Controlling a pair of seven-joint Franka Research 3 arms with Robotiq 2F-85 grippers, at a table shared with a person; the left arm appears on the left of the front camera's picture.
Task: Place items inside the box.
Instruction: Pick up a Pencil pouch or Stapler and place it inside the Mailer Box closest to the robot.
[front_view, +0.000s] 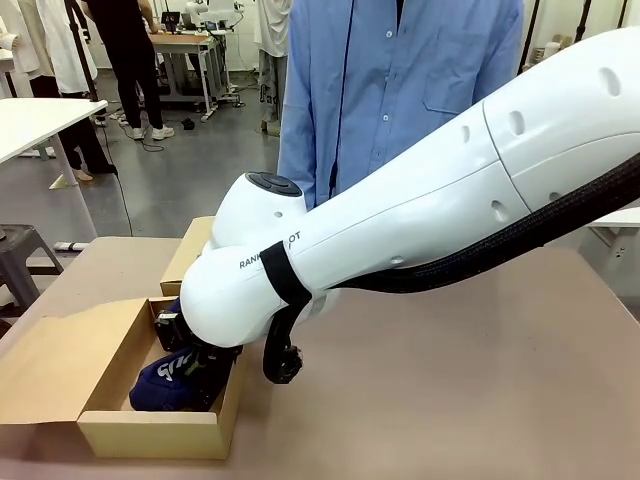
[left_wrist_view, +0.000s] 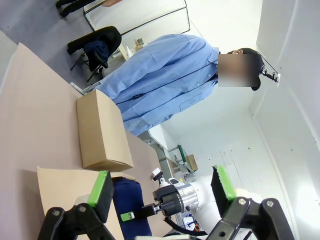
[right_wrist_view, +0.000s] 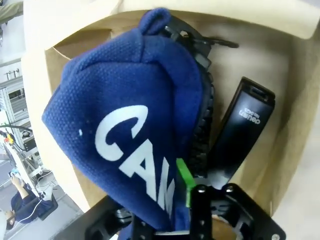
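Nearest, the box (front_view: 150, 436) sits on the near left part of the table (front_view: 450, 400). Inside it are one navy pouch (right_wrist_view: 130, 115), bunched and standing up, and one black stapler (right_wrist_view: 245, 127) just beside it. The right claw (right_wrist_view: 160, 200) straddles the pouch; I cannot tell whether it is pinching or spread. Risk: on withdrawal the fabric may snag a pad and lift out, or topple over the wall. The left claw (left_wrist_view: 161, 186) hangs spread and empty. Beyond are one smaller box (front_view: 190, 255) and one person (front_view: 400, 90).

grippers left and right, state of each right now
Left gripper: open, nothing between its fingers.
Right gripper: against the navy pouch, one finger hidden; whether it grips cannot be told.
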